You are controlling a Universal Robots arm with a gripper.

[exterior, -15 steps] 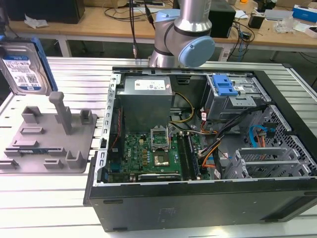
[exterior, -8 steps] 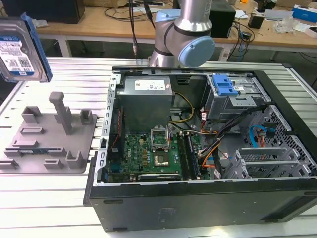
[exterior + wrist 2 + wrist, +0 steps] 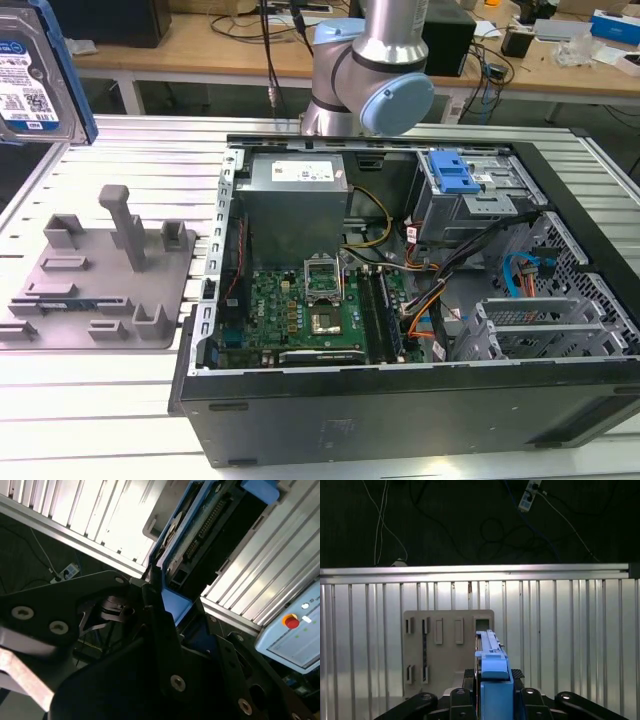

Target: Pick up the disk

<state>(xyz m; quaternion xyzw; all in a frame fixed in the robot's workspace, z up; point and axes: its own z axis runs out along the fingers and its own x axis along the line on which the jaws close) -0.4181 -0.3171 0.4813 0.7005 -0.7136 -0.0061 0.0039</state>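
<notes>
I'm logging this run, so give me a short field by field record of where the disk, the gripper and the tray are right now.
disk: lifted off the table, at the exterior view's top left
held by: gripper, fingers shut on its blue side rails
fixture tray: grey, flat on the slatted table, beneath the disk in the first wrist view
computer case: open, on the exterior view's right of the tray

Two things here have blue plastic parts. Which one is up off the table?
The disk, at the exterior view's upper left, hanging in the air above the grey tray. The drive cage with the blue latch sits inside the computer case.
</notes>
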